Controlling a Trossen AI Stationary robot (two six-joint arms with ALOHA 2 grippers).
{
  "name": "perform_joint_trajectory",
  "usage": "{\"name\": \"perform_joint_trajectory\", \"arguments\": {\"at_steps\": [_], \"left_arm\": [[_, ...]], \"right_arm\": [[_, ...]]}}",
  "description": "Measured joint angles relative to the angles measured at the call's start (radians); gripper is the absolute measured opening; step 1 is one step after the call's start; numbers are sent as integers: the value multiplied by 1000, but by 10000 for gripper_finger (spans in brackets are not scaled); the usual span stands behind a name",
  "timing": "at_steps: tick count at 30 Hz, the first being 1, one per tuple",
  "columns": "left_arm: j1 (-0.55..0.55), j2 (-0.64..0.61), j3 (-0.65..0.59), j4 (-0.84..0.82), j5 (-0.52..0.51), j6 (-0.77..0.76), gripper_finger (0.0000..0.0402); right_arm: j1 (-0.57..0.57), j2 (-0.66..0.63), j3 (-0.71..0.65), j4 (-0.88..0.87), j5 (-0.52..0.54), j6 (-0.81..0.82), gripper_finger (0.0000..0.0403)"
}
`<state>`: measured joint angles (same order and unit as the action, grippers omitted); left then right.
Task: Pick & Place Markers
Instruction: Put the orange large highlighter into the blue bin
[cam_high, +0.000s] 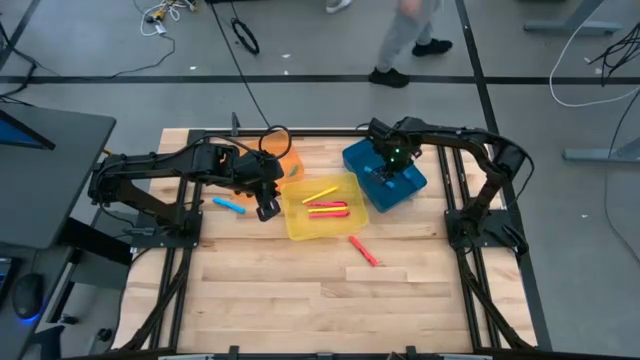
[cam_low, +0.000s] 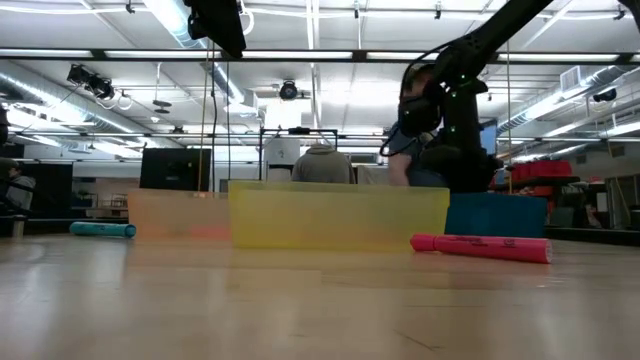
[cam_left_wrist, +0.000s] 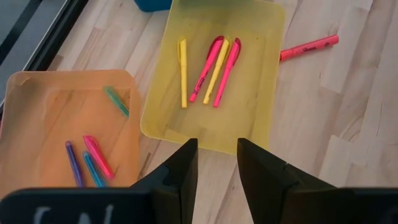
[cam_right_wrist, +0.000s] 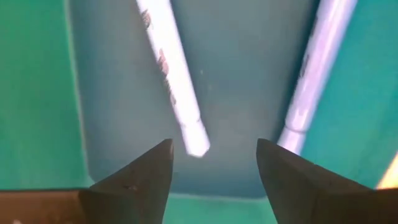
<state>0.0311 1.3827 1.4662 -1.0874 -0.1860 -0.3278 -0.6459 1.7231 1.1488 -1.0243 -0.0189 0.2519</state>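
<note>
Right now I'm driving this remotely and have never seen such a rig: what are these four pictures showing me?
Two dark robot arms work at a wooden table. One picture looks straight down, one looks level across the tabletop, and one comes from each wrist. The left gripper hangs open and empty over the near edge of the yellow bin, which holds four markers, pink and yellow. The orange bin beside it holds four more. The right gripper is open inside the blue bin, above two pale markers. A red marker and a blue marker lie loose on the table.
</note>
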Motion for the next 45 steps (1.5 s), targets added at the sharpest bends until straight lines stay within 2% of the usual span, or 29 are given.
{"name": "perform_joint_trajectory", "arguments": {"at_steps": [4,10,16,21,26,32,39,45], "left_arm": [[0,0,0,0,0,7,117],[0,0,0,0,0,10,117],[0,0,0,0,0,11,117],[0,0,0,0,0,32,117],[0,0,0,2,0,36,117],[0,0,0,2,0,36,117],[0,0,0,0,0,36,117],[0,0,0,-4,6,60,117]], "right_arm": [[1,-55,0,-46,0,1,223],[27,-205,0,-122,0,53,201],[99,-348,1,-250,-36,167,183],[182,-416,1,-332,-52,248,174],[296,-424,1,-302,-109,357,176],[454,-420,1,-149,-143,503,185],[584,-406,9,4,-188,634,187],[679,-268,176,-24,-170,622,187]]}}
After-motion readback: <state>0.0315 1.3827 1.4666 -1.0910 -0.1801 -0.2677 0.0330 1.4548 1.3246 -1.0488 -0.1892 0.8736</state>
